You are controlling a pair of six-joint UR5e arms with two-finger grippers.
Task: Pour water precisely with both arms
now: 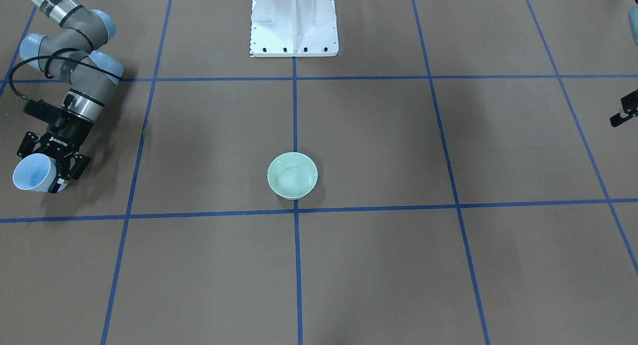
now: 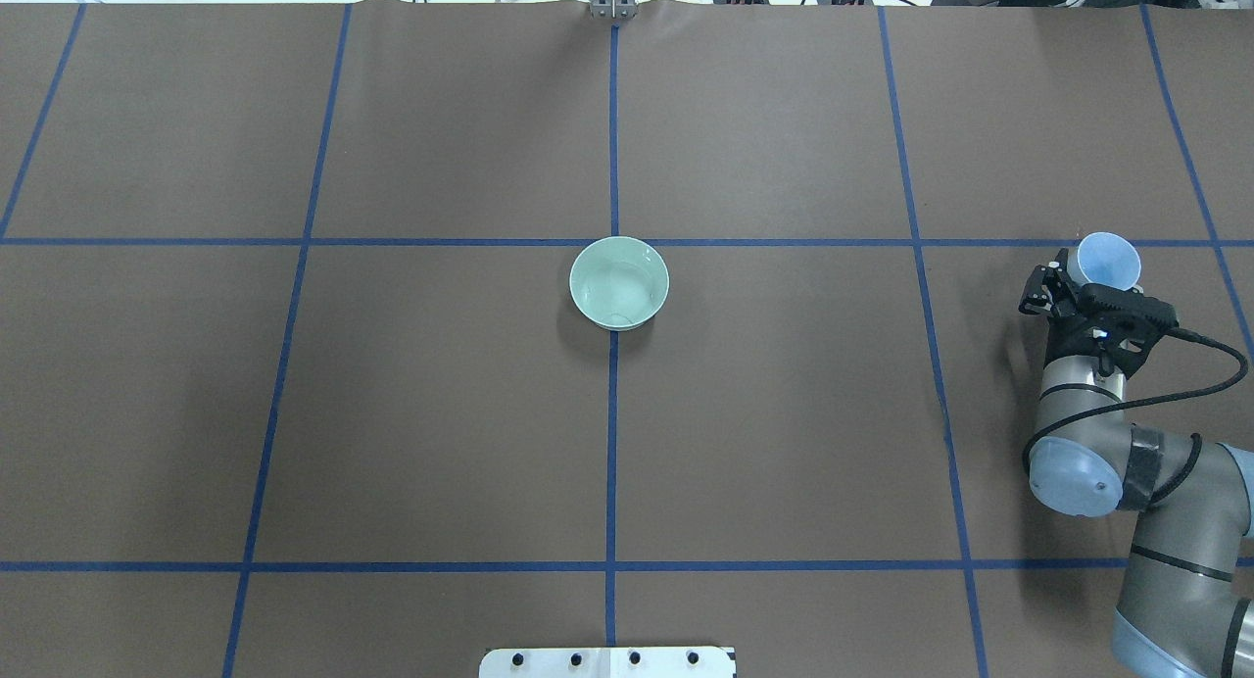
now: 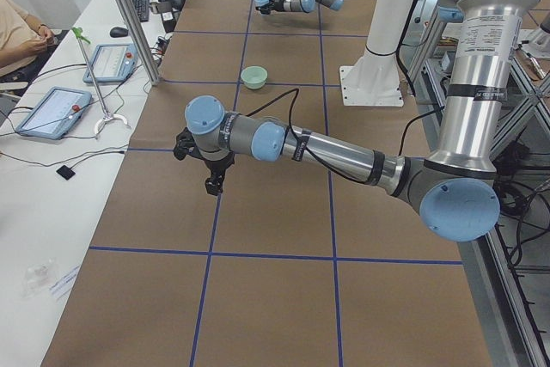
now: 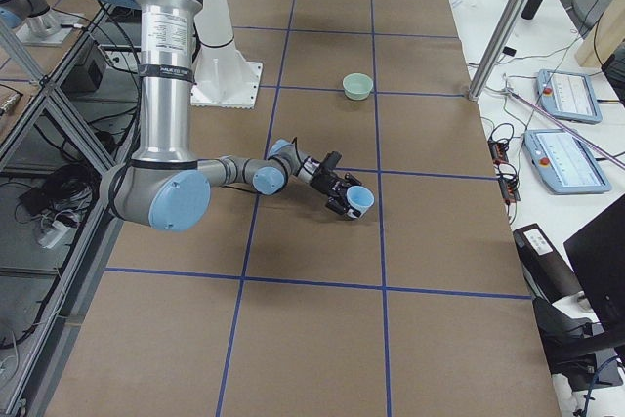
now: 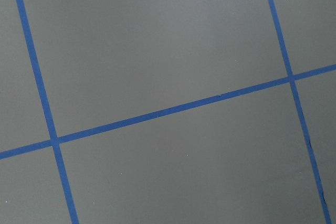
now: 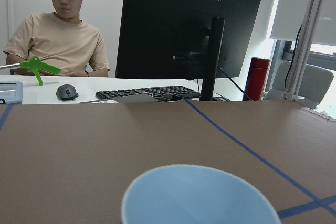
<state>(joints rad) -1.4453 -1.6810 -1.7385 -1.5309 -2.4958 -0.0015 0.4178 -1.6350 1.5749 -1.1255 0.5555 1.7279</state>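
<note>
While right end effector (image 1: 41, 171) clamps a blue cup (image 1: 27, 178), green bowl (image 1: 292, 175) well apart, left end effector (image 3: 196, 168) wide open

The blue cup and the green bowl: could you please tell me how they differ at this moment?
The blue cup is clamped in the right gripper, far out on the robot's right; the green bowl stands free in the middle of the table. The blue cup is held nearly upright, mouth facing up; the green bowl sits upright. The blue cup looks narrower and deeper, the green bowl wider and shallower. Both are round, open, pale vessels.
</note>
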